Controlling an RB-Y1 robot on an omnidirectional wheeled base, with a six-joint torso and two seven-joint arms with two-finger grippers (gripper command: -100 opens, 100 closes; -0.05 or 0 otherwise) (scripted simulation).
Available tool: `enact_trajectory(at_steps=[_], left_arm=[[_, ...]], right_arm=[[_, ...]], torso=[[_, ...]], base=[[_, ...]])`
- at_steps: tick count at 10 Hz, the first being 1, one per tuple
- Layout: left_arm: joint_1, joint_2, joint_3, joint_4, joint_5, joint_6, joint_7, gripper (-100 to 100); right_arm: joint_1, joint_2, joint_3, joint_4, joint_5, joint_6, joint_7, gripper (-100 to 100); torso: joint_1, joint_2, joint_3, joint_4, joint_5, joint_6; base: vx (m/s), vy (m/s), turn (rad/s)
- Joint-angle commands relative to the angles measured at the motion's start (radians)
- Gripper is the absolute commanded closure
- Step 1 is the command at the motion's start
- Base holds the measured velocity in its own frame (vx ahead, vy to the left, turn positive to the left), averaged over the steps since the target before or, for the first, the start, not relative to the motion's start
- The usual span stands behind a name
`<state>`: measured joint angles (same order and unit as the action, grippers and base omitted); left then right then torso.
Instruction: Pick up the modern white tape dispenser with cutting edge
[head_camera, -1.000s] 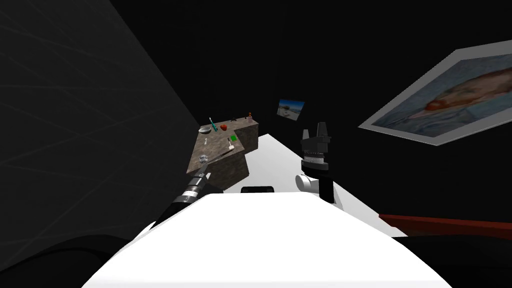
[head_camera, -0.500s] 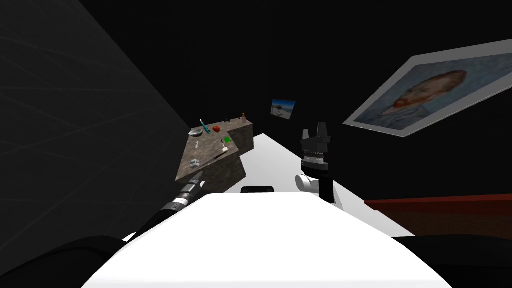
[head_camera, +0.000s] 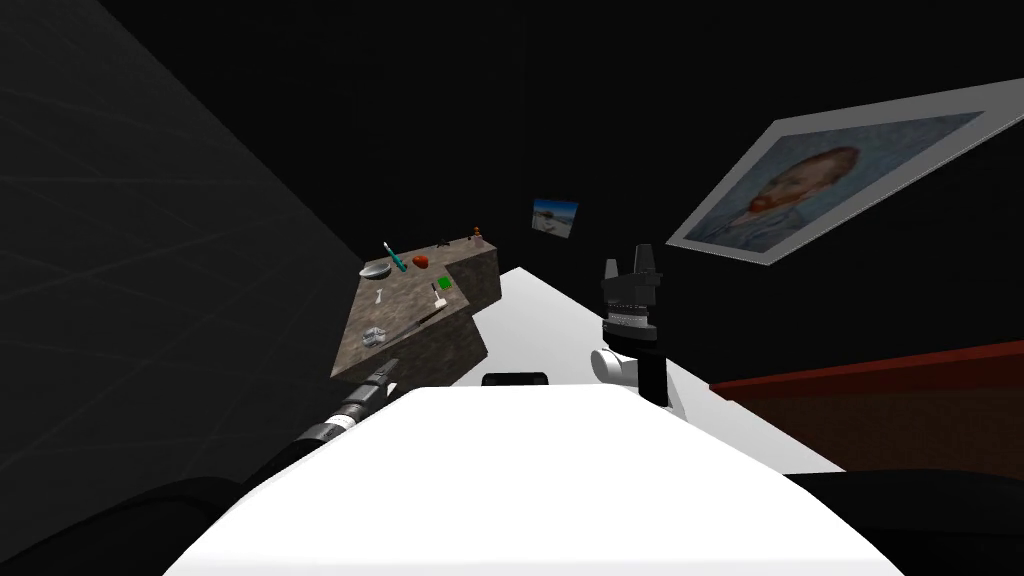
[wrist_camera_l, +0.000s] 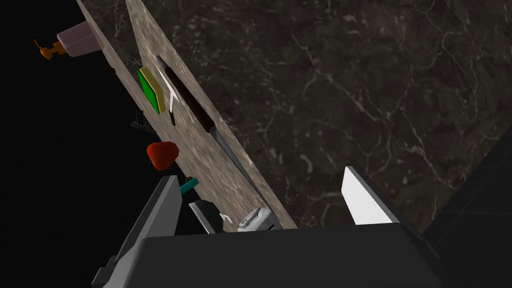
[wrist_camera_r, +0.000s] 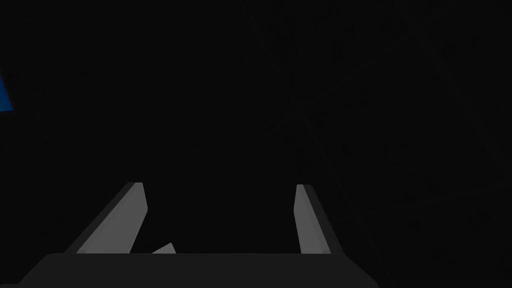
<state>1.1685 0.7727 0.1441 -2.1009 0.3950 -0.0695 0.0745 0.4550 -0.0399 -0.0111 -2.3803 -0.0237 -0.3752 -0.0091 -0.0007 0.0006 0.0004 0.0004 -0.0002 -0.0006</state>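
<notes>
A small white-grey tape dispenser (head_camera: 375, 337) sits near the close corner of the marble-topped counter (head_camera: 400, 300). In the left wrist view the dispenser (wrist_camera_l: 255, 220) lies just above the gripper's dark body, on the counter's top (wrist_camera_l: 200, 145). My left gripper (wrist_camera_l: 258, 174) is open and holds nothing; it faces the counter's dark side face. In the head view the left gripper (head_camera: 385, 368) is just short of the counter's near edge, below the dispenser. My right gripper (head_camera: 630, 262) is raised on the right, and the right gripper (wrist_camera_r: 218, 185) is open with nothing between its fingers.
Along the counter lie a knife (wrist_camera_l: 200, 107), a green sponge (wrist_camera_l: 150, 90), a red apple (wrist_camera_l: 161, 154), a teal tool (head_camera: 395, 258) and a grey bowl (head_camera: 376, 270). A bottle (head_camera: 477, 234) stands at the far end. A dark wall runs on the left; a red-brown edge (head_camera: 880, 375) lies on the right.
The whole head view has slid left, so I have turned. My left arm now sits lower, its gripper drawn back from over the counter's corner. The right arm has kept its pose.
</notes>
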Motion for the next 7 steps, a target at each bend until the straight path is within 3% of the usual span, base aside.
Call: enact_trajectory(at_steps=[1, 2, 3, 4, 7], left_arm=[[0.043, 0.050, 0.018, 0.008, 0.025, 0.041, 0.008, -100], [0.043, 0.062, 0.018, 0.008, 0.025, 0.041, 0.008, -100], [0.083, 0.100, 0.035, 0.011, 0.046, 0.073, 0.014, -100], [0.083, 0.112, 0.035, 0.011, 0.046, 0.073, 0.014, -100], [0.159, 0.201, 0.070, 0.016, 0.083, 0.137, 0.022, -100]], right_arm=[[0.000, 0.000, 0.000, 0.000, 0.000, 0.000, 0.000, 0], [0.000, 0.000, 0.000, 0.000, 0.000, 0.000, 0.000, 0], [0.000, 0.000, 0.000, 0.000, 0.000, 0.000, 0.000, 0], [0.000, 0.000, 0.000, 0.000, 0.000, 0.000, 0.000, 0], [0.000, 0.000, 0.000, 0.000, 0.000, 0.000, 0.000, 0]], torso=[[0.000, 0.000, 0.000, 0.000, 0.000, 0.000], [0.000, 0.000, 0.000, 0.000, 0.000, 0.000], [0.001, 0.000, 0.000, 0.000, 0.000, 0.000], [0.001, 0.000, 0.000, 0.000, 0.000, 0.000], [0.001, -0.001, 0.000, 0.000, 0.000, 0.000]], base=[[0.014, -0.022, -0.181], [0.010, -0.013, -0.089], [0.014, -0.015, -0.165], [0.014, -0.006, -0.074], [0.020, -0.007, -0.117]])
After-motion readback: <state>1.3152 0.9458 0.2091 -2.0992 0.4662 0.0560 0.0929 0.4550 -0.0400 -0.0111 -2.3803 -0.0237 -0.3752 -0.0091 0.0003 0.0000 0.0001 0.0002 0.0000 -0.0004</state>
